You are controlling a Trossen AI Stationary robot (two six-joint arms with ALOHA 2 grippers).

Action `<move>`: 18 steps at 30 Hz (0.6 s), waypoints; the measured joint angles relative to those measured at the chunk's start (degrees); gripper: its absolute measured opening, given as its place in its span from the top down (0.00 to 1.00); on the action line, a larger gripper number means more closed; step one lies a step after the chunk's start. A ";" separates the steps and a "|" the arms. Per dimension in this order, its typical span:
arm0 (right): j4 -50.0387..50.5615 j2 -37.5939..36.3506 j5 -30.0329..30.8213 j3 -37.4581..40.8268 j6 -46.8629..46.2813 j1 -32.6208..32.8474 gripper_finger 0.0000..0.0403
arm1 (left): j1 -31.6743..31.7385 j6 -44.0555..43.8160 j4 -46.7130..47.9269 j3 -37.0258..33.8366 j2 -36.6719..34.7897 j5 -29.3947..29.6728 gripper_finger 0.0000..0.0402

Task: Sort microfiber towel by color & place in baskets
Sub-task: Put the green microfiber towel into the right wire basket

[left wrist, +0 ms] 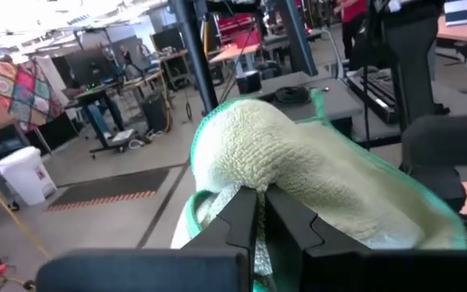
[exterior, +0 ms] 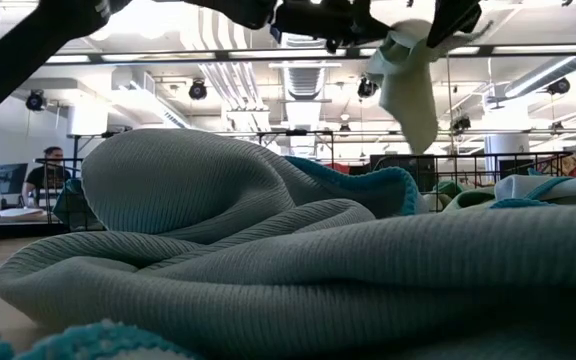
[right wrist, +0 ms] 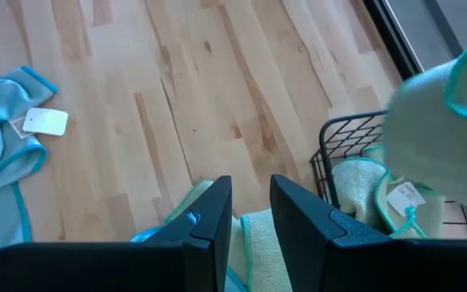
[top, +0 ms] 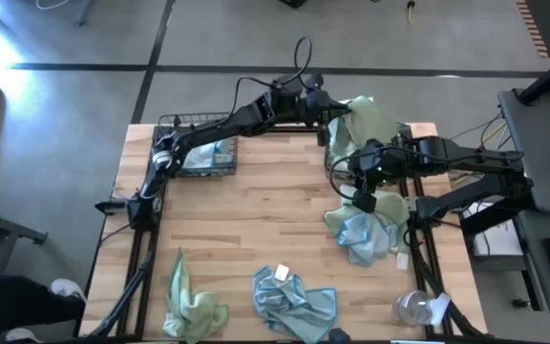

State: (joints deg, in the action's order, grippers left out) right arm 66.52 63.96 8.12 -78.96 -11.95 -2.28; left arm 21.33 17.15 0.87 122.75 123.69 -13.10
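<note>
My left gripper [top: 337,113] is at the table's far right, shut on a pale green towel [top: 366,124] that hangs over the right wire basket [right wrist: 355,154]. That basket holds other pale green towels [right wrist: 355,182]. The left basket [top: 197,145] holds light blue towels. My right gripper [right wrist: 251,203] is open above a pile of green and blue towels [top: 361,234] at the table's right. Near the front edge lie a green towel [top: 194,308] and a blue towel [top: 294,298] with a white tag. My left gripper [left wrist: 262,215] pinches a bunched fold of the pale green towel [left wrist: 254,166] between its two fingers, coming roughly level from the table's left. The towel [exterior: 413,90] is lifted clear and hangs slack below the fingers.
A clear plastic wrapper [top: 418,308] lies at the near right corner. Bare wood [top: 256,210] spans the table's middle. A person [exterior: 48,170] sits in the room beyond the table.
</note>
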 joint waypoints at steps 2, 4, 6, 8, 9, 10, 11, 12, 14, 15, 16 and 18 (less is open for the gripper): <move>-0.02 0.00 0.00 0.02 -0.02 0.00 0.80 | 0.06 -1.11 0.19 1.34 1.40 0.02 0.97; -0.02 0.00 0.01 0.01 -0.34 0.00 0.80 | 0.10 -3.07 0.47 3.60 3.11 0.04 0.93; -0.02 0.00 0.01 0.01 -1.03 0.00 0.80 | 0.08 -4.90 0.92 6.77 5.20 0.02 0.89; -0.02 0.00 0.00 0.02 -1.40 0.00 0.80 | 0.06 -5.73 3.43 11.20 8.05 -0.05 0.85; 0.00 0.00 0.00 0.00 -1.42 0.00 0.80 | 0.06 -5.90 4.28 12.40 9.24 -0.03 0.83; 0.03 0.00 0.00 0.01 -1.52 0.00 0.80 | 0.06 -6.09 2.68 11.35 9.47 -0.07 0.82; 0.03 0.00 0.01 0.01 -1.56 0.00 0.80 | 0.06 -6.44 1.71 10.14 9.20 -0.23 0.80; 0.03 0.00 0.01 0.00 -1.57 0.00 0.80 | 0.06 -6.95 2.57 9.41 9.06 -0.51 0.78; 0.04 0.00 0.02 0.00 -1.57 0.00 0.80 | 0.06 -7.18 4.95 9.10 8.69 -0.61 0.75; 0.07 0.00 0.00 0.02 -1.57 0.00 0.80 | 0.06 -7.19 6.80 9.18 8.33 -0.61 0.73; 0.07 0.00 0.00 0.02 -1.57 0.00 0.80 | 0.06 -7.17 9.75 9.86 8.00 -0.62 0.72; 0.07 0.00 0.00 0.02 -1.57 0.00 0.80 | 0.12 -6.10 16.92 11.81 7.69 -0.62 0.71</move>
State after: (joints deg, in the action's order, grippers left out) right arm 66.59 63.96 8.12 -78.94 -13.52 -2.28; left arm 21.45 11.05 17.79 134.56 131.38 -13.72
